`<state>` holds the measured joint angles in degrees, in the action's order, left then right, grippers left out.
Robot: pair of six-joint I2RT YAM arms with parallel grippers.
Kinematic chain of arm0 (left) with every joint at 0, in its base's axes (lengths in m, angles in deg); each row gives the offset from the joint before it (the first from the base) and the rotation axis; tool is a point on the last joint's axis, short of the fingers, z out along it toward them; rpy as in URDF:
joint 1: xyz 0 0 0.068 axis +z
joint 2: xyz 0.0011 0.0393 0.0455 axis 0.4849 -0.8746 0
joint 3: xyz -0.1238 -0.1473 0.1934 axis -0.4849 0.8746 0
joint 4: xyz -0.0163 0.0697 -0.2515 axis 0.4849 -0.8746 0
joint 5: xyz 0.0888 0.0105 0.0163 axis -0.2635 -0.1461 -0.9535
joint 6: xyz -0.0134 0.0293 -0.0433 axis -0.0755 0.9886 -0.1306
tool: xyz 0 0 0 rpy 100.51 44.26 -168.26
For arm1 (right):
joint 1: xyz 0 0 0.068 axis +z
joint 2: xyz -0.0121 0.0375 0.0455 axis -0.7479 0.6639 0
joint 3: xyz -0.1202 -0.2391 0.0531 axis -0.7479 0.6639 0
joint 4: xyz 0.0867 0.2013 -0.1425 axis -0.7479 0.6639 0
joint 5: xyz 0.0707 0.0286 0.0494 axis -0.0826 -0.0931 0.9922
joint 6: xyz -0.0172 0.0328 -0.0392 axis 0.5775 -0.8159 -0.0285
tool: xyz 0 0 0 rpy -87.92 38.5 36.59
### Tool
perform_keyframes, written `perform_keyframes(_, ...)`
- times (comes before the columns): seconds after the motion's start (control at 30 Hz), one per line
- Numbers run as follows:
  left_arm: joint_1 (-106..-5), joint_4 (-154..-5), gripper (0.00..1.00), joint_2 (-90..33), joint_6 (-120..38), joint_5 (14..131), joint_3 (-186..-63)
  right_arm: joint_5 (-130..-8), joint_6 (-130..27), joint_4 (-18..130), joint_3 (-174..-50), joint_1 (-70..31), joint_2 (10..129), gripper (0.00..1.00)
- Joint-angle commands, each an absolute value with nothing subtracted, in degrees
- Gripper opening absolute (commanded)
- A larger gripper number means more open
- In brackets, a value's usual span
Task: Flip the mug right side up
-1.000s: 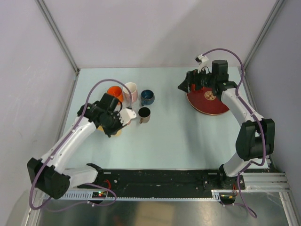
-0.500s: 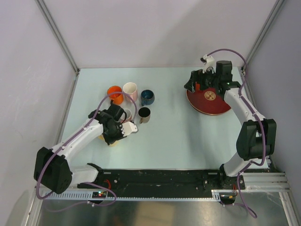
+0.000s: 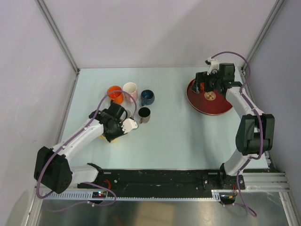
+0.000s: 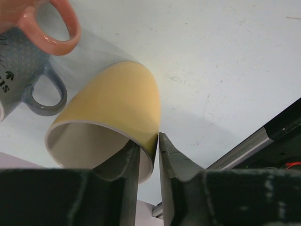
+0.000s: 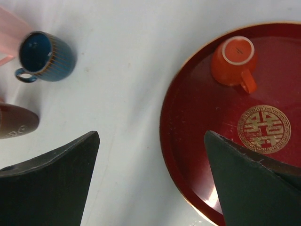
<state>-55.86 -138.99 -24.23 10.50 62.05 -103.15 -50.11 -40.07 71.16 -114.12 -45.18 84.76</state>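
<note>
A yellow mug (image 4: 113, 101) lies tilted on its side, its open mouth toward the camera. My left gripper (image 4: 149, 143) is slightly open at its rim, one finger inside and one outside. In the top view the left gripper (image 3: 124, 126) sits low at the table's left, with the yellow mug (image 3: 112, 139) mostly hidden under it. An orange-red mug (image 5: 233, 59) stands upside down on the red tray (image 5: 197, 141). My right gripper (image 5: 151, 136) is open and empty above the tray's left edge, also seen in the top view (image 3: 203, 84).
Upright mugs cluster beyond the left gripper: orange (image 3: 114, 93), white-pink (image 3: 130, 90), blue (image 3: 147, 97) and dark brown (image 3: 144, 114). A grey mug (image 4: 28, 70) and a pink handle (image 4: 61, 28) are close beside the yellow mug. The red tray (image 3: 221, 106) lies far right.
My left gripper has drawn back toward the near left and lowered to the yellow mug. My right gripper has moved right and back over the tray.
</note>
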Motion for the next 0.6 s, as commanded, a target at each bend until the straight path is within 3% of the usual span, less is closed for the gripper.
perform_keyframes(0.0, -56.10, -136.60, 0.28, -20.60, 10.84, 61.20, -103.19, -51.86, -39.13, 70.59, -114.28, -46.59, 86.48, 1.00)
perform_keyframes(0.23, -56.08, -140.11, 0.31, -18.00, 11.48, 61.06, -107.04, -51.50, -38.08, 70.54, -114.70, -46.80, 87.94, 1.00)
perform_keyframes(0.4, -56.08, -147.51, 0.31, -14.87, 14.95, 63.47, -114.68, -58.28, -29.79, 71.44, -117.09, -46.84, 90.95, 1.00)
perform_keyframes(0.57, -56.08, -148.56, 0.39, -13.01, 13.71, 68.45, -120.34, -61.34, -24.88, 70.88, -121.74, -49.24, 95.48, 0.98)
